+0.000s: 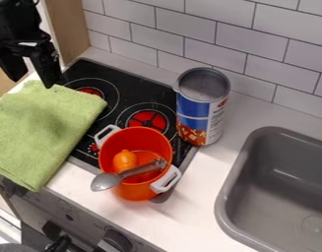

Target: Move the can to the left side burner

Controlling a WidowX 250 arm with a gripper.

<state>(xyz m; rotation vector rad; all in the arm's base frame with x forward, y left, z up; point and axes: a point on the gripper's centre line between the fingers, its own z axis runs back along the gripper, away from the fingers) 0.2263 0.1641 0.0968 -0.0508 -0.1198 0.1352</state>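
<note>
At the upper left, my gripper (33,71) hangs above the green cloth's back edge, its two fingers apart with nothing between them. The can (201,110), tall with a blue and white label and a grey top, stands upright at the stove's right edge, near the tiled wall. It is well to the right of my gripper. The left side burner (91,92) has a red centre and lies just beyond the cloth, which covers part of the stove's left side.
A green cloth (41,125) lies over the stove's left front. An orange pot (137,192) with white handles holds an orange item and a grey-handled utensil (107,181), in front of another burner (147,120). The grey sink (258,177) is at right.
</note>
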